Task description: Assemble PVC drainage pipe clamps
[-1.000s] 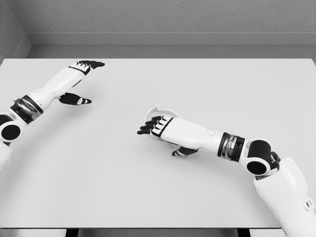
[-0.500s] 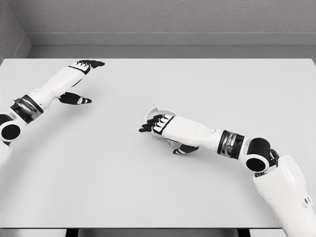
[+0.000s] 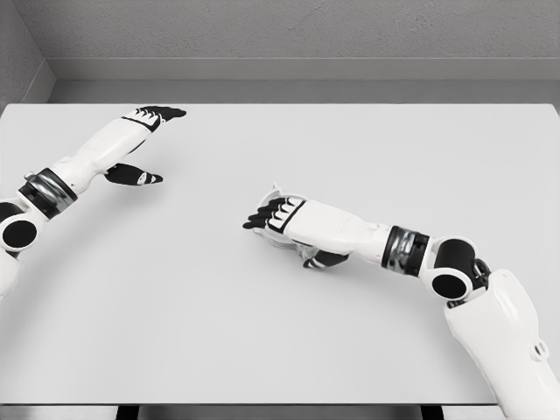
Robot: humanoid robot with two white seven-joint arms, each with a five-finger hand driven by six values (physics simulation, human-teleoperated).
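Note:
A white PVC pipe clamp lies on the white table near its middle, mostly hidden; only a thin curved edge shows above my right hand and a bit below the palm. My right hand lies low over the clamp, palm down, with its black fingers stretched left past the rim and the thumb apart on the near side. It is open and not closed around the clamp. My left hand rests open at the far left of the table, holding nothing.
The grey back wall runs behind the table's far edge. The near table edge runs along the bottom of the view. My right forearm lies across the right half of the table.
My right hand has slid a little up and to the left over the clamp, covering more of its ring, and the thumb drew closer. The left arm has not moved.

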